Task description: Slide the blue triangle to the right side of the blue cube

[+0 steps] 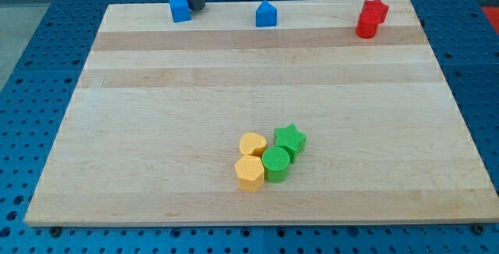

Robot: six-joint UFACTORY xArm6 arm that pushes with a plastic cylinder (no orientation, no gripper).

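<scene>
blue triangle (266, 14) sat top centre of frame, peak pointing toward view's top, no clear long axis. blue cube (180, 8) upper left, well apart from it. my tip (195, 6) touched cube's right side; no pincer, plain rod. wooden board (257, 82) on blue pegboard table (23, 67).

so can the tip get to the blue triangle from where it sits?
Probably yes. My tip sits just right of the blue cube, and the board between it and the blue triangle looks bare.
</scene>
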